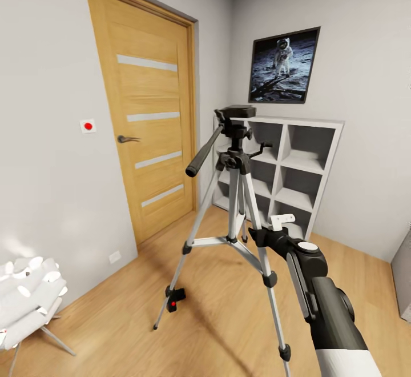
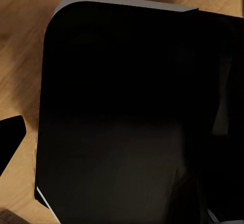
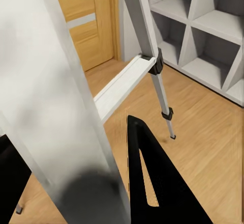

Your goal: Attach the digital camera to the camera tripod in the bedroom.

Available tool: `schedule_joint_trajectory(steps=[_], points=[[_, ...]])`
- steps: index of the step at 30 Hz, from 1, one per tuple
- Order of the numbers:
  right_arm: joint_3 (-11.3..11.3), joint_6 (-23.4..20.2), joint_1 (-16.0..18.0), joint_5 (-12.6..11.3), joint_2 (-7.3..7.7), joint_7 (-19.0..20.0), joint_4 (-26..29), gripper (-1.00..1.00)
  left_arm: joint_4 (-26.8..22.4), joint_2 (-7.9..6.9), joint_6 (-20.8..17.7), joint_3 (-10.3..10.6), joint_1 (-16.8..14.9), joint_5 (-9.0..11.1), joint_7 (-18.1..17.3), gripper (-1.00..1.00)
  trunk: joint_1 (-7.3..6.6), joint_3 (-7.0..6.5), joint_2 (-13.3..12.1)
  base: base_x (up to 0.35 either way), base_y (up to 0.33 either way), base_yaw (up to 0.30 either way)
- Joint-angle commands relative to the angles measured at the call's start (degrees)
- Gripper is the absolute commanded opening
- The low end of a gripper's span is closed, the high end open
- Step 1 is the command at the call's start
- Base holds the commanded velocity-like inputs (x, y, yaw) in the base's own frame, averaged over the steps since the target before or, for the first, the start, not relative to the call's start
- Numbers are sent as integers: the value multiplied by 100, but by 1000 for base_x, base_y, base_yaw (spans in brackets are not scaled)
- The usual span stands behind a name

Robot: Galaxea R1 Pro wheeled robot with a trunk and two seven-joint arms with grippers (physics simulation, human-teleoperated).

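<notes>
The camera tripod (image 1: 237, 194) stands upright on the wood floor in the middle of the bedroom, its pan handle (image 1: 204, 151) pointing down to the left. The digital camera (image 1: 175, 300), small and black with a red button, lies on the floor beside the foot of the tripod's left leg. My right gripper (image 1: 260, 235) reaches from the lower right to the tripod's right leg. In the right wrist view that silver leg (image 3: 71, 107) runs between the black fingers (image 3: 152, 183), so the gripper (image 3: 68, 130) is closed on it. In the left wrist view one black fingertip (image 2: 10, 135) hangs over the floor.
A wooden door (image 1: 148, 125) is behind the tripod on the left. Grey cubby shelves (image 1: 291, 177) stand against the back wall under a moon picture (image 1: 283, 65). A white chair (image 1: 28, 300) sits at the lower left. A dark part of the robot (image 2: 132, 117) blocks the left wrist view.
</notes>
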State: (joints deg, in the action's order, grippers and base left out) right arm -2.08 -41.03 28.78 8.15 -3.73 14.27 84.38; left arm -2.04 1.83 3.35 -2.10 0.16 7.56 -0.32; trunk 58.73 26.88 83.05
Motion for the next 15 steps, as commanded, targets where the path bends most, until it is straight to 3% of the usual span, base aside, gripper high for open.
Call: schedule_joint_trajectory(steps=[1,15], points=[[-12,-20,5,47,-5,56,8,-100,-7,4,8,-16,2,35,-3,100,0,5,3,-2,-212,0],[-12,-19,4,34,2,59,8,-100,-7,10,16,-18,2,26,-4,100,0,5,3,0,-263,0]])
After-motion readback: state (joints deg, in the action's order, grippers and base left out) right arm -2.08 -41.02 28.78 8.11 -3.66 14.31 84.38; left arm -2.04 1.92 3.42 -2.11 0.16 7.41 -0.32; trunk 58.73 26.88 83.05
